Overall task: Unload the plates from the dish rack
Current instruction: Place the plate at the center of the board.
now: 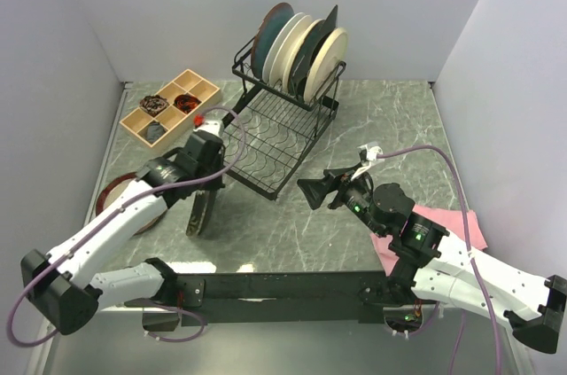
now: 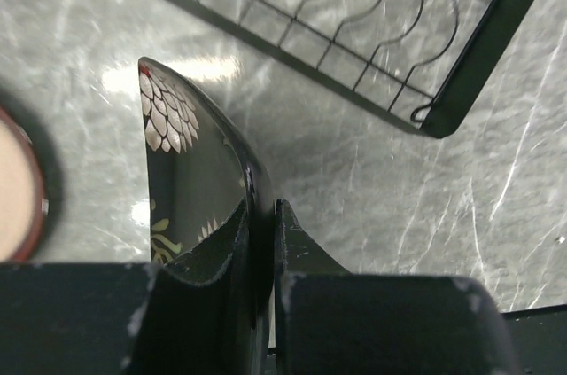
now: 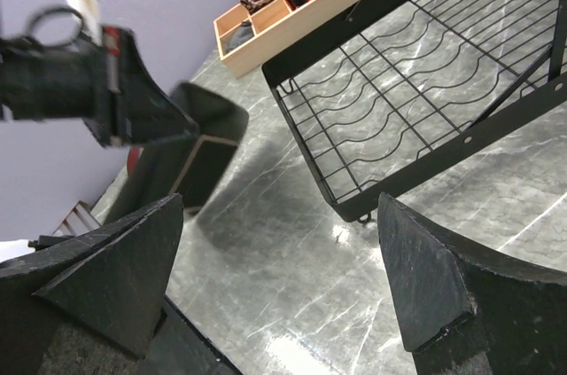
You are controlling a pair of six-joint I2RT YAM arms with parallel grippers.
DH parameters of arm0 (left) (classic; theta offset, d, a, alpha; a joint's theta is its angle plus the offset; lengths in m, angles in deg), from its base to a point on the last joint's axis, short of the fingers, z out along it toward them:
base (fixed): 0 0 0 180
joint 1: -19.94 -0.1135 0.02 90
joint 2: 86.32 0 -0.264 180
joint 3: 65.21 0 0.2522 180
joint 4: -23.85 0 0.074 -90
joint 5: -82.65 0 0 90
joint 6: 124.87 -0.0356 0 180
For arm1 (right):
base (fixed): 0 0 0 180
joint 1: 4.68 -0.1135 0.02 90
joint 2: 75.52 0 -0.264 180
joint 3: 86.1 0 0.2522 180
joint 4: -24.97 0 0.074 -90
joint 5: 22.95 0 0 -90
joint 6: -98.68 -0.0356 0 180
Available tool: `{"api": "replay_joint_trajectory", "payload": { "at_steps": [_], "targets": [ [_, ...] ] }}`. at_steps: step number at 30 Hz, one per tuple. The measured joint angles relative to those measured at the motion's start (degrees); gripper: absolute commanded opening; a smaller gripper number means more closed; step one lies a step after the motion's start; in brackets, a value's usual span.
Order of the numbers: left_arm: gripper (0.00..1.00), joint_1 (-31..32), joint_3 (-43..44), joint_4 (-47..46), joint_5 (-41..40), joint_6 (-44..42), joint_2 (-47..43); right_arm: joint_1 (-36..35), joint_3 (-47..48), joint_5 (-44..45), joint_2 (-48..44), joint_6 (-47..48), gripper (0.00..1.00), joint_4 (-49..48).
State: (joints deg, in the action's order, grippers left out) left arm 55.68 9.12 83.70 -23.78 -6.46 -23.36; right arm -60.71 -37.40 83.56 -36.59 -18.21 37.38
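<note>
Grips black plate (image 2: 190, 171) on edge with left hand (image 2: 263, 211), just left of rack (image 1: 275, 127); carries nothing in wide-open right hand (image 3: 279, 207). Has 1 tan plate (image 1: 111, 191) out farther left, about 5 plates (image 1: 297, 51) yet racked.

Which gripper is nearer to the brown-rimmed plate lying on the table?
Left. The left gripper, shut on the black flowered plate, is just right of the brown-rimmed plate; the right gripper hangs open far across the table.

We see bright, even overhead light on the table (image 1: 390, 127); white glare patches gleam beside the black square plate (image 2: 190, 180); a soft shadow spreads under it; the right gripper (image 3: 279, 207) frames its view with dark, soft-focus fingers (image 3: 425, 277); that view's upper left blurs.
</note>
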Motion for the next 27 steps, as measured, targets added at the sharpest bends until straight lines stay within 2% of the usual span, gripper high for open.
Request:
{"api": "replay_joint_trajectory", "payload": {
  "at_steps": [10, 13, 20, 27],
  "targets": [
    [0.01, 5.5, -3.4, -3.7, -4.0, 3.6, 4.9, 0.0, 0.0, 0.4, -0.6, 0.0, 0.95, 0.1],
    [0.09, 7.4, -4.1, -5.2, -5.4, 4.3, 7.8, 0.0, 0.0, 0.4, -0.8, 0.0, 0.95, 0.1],
    [0.09, 10.8, -5.2, -8.7, -8.5, 5.2, 12.0, 0.0, 0.0, 0.4, -1.0, 0.0, 0.95, 0.1],
    [0.15, 14.0, -7.0, -12.1, -11.4, 5.6, 14.1, 0.0, 0.0, 0.3, -1.1, 0.0, 0.96, 0.1]
  ]
}}
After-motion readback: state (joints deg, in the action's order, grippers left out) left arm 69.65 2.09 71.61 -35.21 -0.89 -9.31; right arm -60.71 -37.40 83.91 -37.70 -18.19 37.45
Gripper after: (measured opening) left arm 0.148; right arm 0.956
